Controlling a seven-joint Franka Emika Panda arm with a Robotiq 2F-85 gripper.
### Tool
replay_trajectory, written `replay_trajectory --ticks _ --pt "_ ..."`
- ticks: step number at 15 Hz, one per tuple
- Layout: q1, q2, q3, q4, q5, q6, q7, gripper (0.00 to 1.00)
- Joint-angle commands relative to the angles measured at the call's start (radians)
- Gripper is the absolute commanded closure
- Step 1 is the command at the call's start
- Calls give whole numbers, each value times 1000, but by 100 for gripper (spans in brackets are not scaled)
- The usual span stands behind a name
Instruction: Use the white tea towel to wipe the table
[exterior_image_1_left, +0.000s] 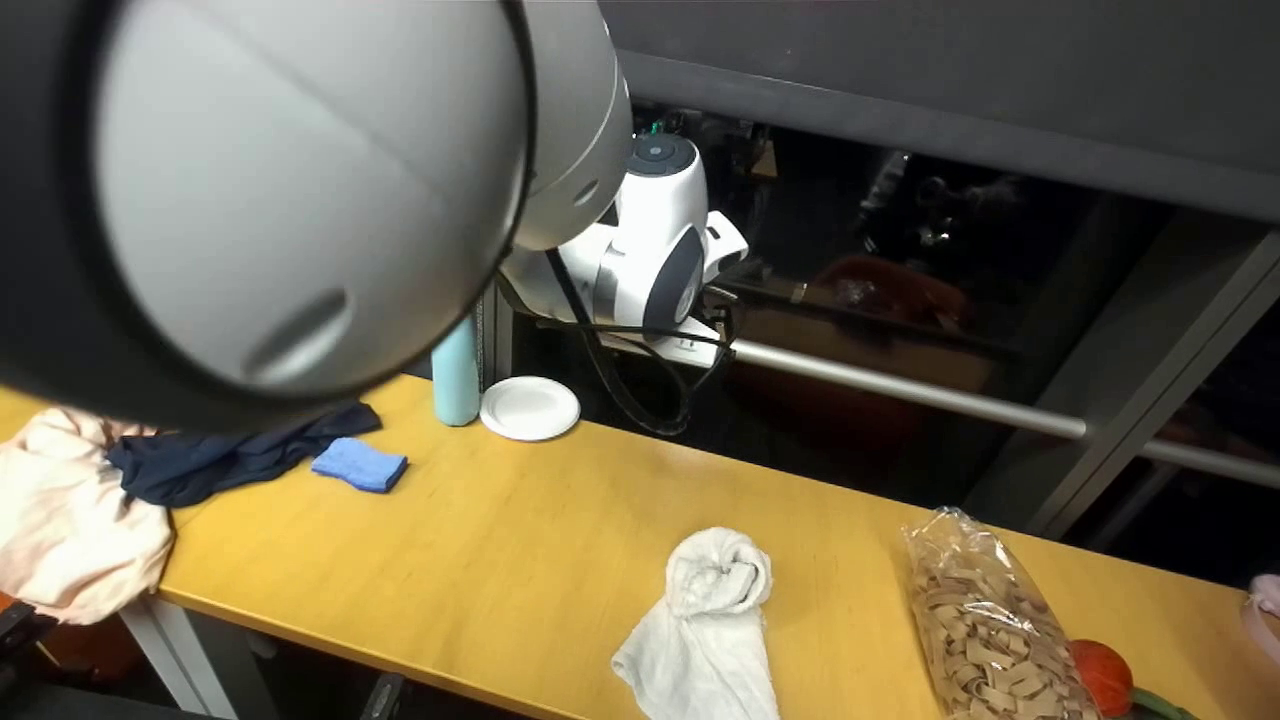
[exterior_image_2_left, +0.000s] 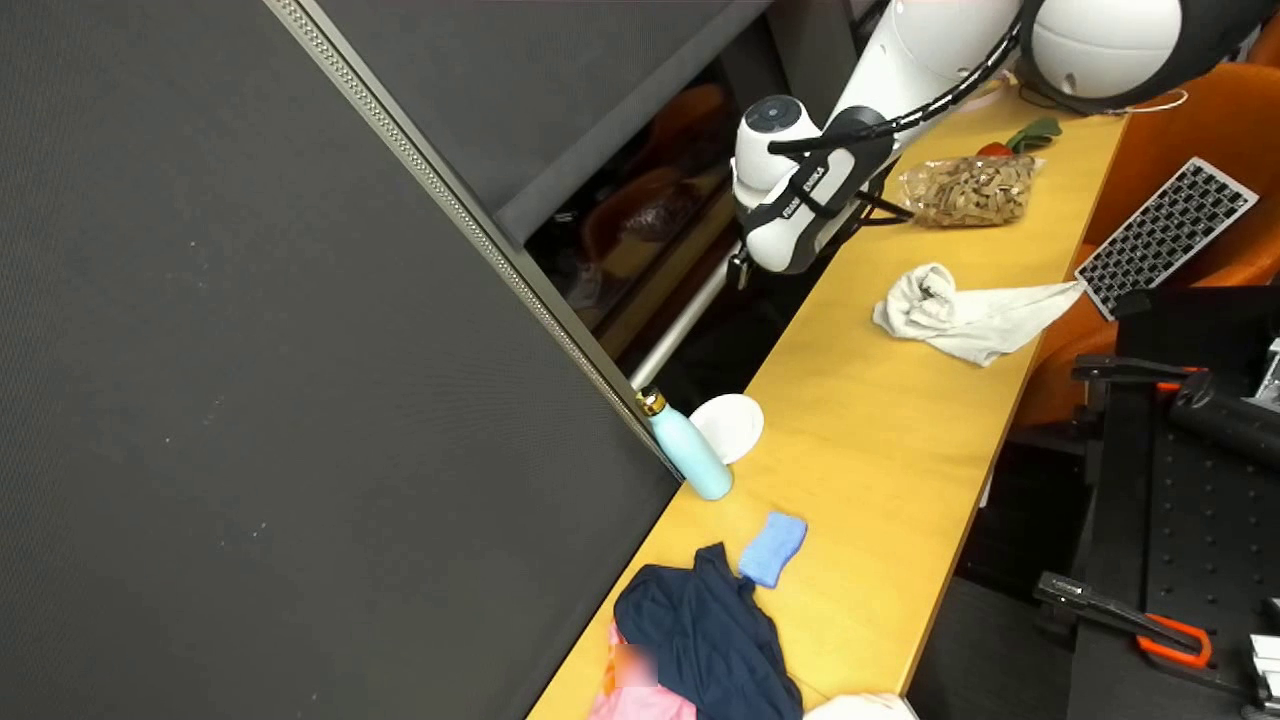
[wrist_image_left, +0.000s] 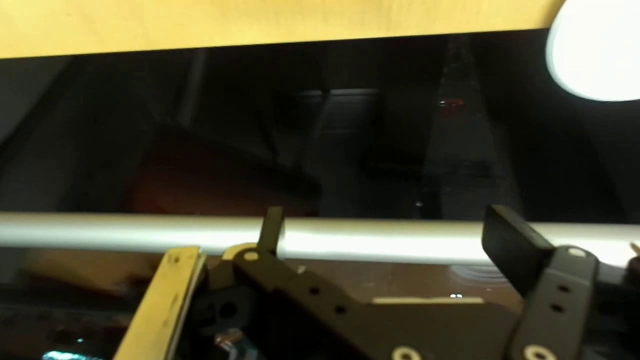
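Judge the step in hand to be the approach, short of any grasp, with no wiping under way. Find the white tea towel (exterior_image_1_left: 705, 640) on the yellow wooden table (exterior_image_1_left: 480, 560), loosely coiled at one end and spread flat toward the edge at the other, lying between the white plate (exterior_image_1_left: 530, 408) and the cellophane bag of ribbon pasta (exterior_image_1_left: 990, 635), nearer to the bag. Note the Robotiq gripper (wrist_image_left: 385, 222) in the wrist view: spread wide, holding nothing, with a metal rail (wrist_image_left: 380, 242) behind. Cannot tell the depth between the two. In both exterior views, see the Franka arm's wrist (exterior_image_2_left: 785, 242) out beyond the table's edge, well apart from the towel. Next, swing in over the table, stop above the coiled end, line up across a raised fold, lower gently and pinch cloth rather than wood. Expect an easier hold there than on the flat tail. After that, keep contact light and sweep toward the plate side, away from the bag.
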Motion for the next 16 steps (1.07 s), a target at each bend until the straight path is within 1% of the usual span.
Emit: replay_trajectory --ticks 1,3,7,8,9,12,16 --pt "-61 179 224 241 31 -137 -225 0" --pt "-48 239 255 328 19 -214 -273 0" --pt "-9 337 274 484 12 -315 -331 0" --pt "11 294 218 421 87 -292 -357 0" --pt "13 271 212 383 104 -268 -374 0" --pt "36 267 221 385 150 -297 -451 0" --pt "51 265 222 375 173 -335 -554 0"
